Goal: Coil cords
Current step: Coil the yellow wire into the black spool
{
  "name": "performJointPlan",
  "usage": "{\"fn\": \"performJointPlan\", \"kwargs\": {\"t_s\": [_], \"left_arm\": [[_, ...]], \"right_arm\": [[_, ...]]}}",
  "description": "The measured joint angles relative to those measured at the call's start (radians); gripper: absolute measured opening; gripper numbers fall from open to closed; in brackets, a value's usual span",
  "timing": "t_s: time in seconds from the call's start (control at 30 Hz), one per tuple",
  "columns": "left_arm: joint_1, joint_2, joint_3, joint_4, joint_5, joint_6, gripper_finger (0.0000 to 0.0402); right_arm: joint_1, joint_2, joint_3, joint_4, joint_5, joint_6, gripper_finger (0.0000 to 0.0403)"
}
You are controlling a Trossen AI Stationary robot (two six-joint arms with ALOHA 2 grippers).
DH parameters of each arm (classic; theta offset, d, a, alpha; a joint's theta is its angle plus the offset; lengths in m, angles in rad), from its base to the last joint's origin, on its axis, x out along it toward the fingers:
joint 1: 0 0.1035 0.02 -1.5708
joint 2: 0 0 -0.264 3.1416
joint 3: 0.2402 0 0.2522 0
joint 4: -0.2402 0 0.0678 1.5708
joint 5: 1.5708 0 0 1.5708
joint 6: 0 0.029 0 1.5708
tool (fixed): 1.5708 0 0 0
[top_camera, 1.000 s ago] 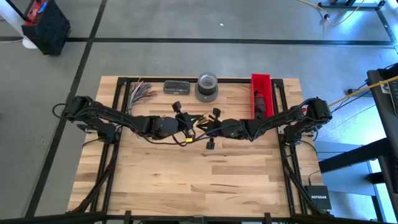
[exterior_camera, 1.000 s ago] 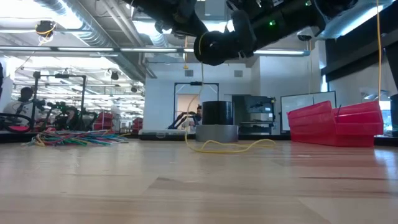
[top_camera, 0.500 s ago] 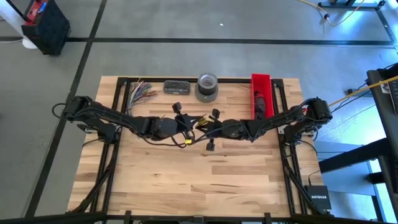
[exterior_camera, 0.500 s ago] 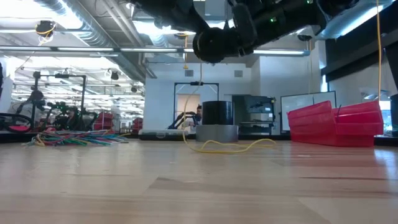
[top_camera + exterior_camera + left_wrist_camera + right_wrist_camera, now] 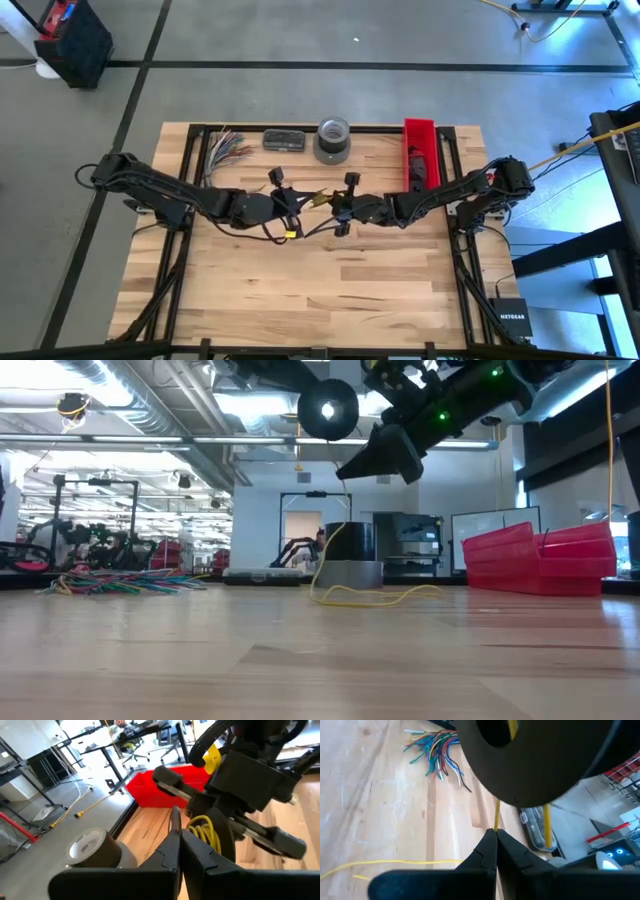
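A thin yellow cord [image 5: 372,596] is partly wound on a black round spool [image 5: 327,410] held up over the table's middle. From there it hangs down, and its loose loops lie on the wood. My left gripper [image 5: 178,845] is shut on the spool. My right gripper [image 5: 495,839] faces it from the table's right and is shut on the cord just below the spool [image 5: 535,760]. In the high view the two grippers [image 5: 294,203] [image 5: 338,206] nearly meet, with yellow cord [image 5: 318,198] between them. My left gripper pinches the thin rim of the spool's black flange [image 5: 174,818] between its two fingers, coming nearly level from the table's left. The spool is lifted clear, its flange upright, with yellow coils [image 5: 205,831] beside it. My right gripper pinches the single yellow strand [image 5: 496,820] between its fingertips, close under the spool. It comes from the table's right, slanting down. Below the fingers the cord [image 5: 335,540] hangs slack to the table.
At the far edge stand a grey tape roll [image 5: 333,140], a dark flat case [image 5: 284,140] and a fan of multicoloured wires [image 5: 228,150]. A red bin [image 5: 420,155] stands at the far right. The near half of the wooden table [image 5: 320,290] is bare.
My left gripper has carried the spool up and a little toward the table's left. My right gripper has rolled about its own axis and tipped, staying shut on the cord. The hanging strand has shifted with them; the loops on the table stay put.
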Motion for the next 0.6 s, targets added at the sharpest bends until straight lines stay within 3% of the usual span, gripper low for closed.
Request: {"fn": "performJointPlan", "kwargs": {"t_s": [0.33, 0.5, 0.6], "left_arm": [[-0.016, -0.030, 0.000, -0.115, -0.007, -0.016, 0.0000], [-0.017, -0.030, 0.000, -0.116, -0.003, -0.016, 0.0000], [-0.017, -0.030, 0.000, -0.111, -0.004, -0.021, 0.0000]], "right_arm": [[0.000, -0.005, -0.001, -0.031, 0.046, -0.007, 0.0005], [-0.001, -0.004, -0.003, -0.023, -0.052, 0.099, 0.0008], [-0.002, -0.004, -0.005, -0.031, -0.065, 0.117, 0.0032]]}}
